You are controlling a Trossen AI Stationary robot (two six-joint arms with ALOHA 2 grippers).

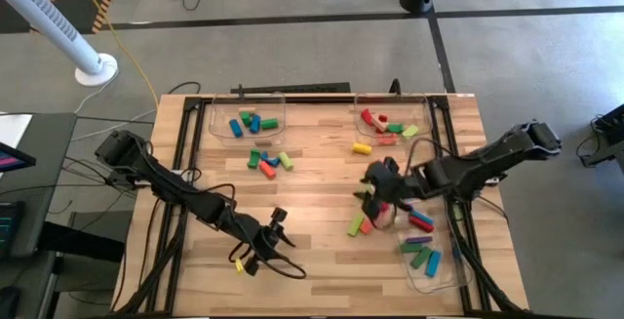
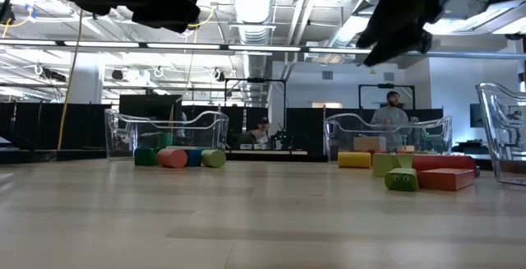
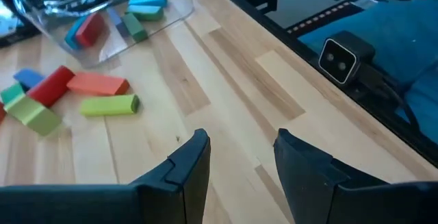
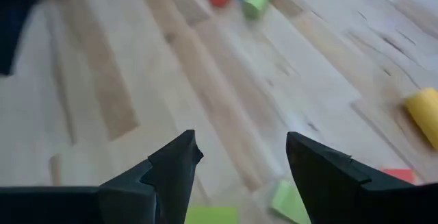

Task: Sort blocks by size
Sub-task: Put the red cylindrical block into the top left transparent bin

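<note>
The blocks lie in groups. Some sit in the far left tray, and a loose cluster lies just in front of it. Others are in the far right tray, and a yellow cylinder lies near it. More blocks lie by the near right tray and inside it. My left gripper hovers open over bare wood near the front edge, its fingers with nothing between them. My right gripper hangs open above the table mid-right, with green blocks just beneath its fingertips.
Three clear plastic trays stand on the table: far left, far right and near right. A small camera sits at the table's near edge. A wide strip of bare wood lies across the table's middle and near left.
</note>
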